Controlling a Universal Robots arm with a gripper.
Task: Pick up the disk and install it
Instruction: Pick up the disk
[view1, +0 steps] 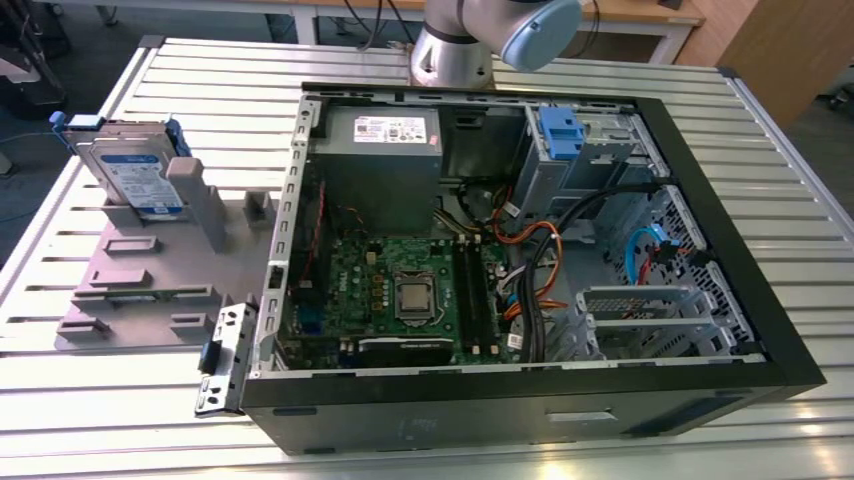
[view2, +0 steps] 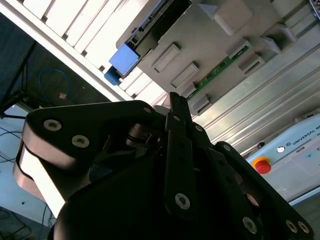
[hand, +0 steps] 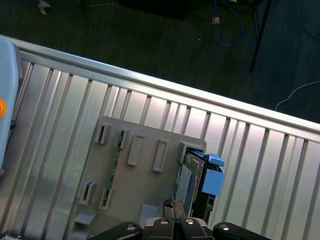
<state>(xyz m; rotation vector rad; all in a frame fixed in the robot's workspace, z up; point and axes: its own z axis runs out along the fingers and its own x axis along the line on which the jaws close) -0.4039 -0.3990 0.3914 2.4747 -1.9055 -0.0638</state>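
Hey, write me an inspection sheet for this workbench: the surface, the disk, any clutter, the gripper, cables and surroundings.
Surface: slatted metal table carrying a grey holder and an open computer case.
Job's things: the disk stands on edge in the holder, outside the case; not yet installed.
Clutter: a green circuit strip lying in the holder.
Gripper: the gripper is shut and empty, above the holder and close to the disk.
Cables: an orange and black bundle inside the case; a blue cable on the floor.
Surroundings: a wooden desk beyond the table; a red stop button nearby.
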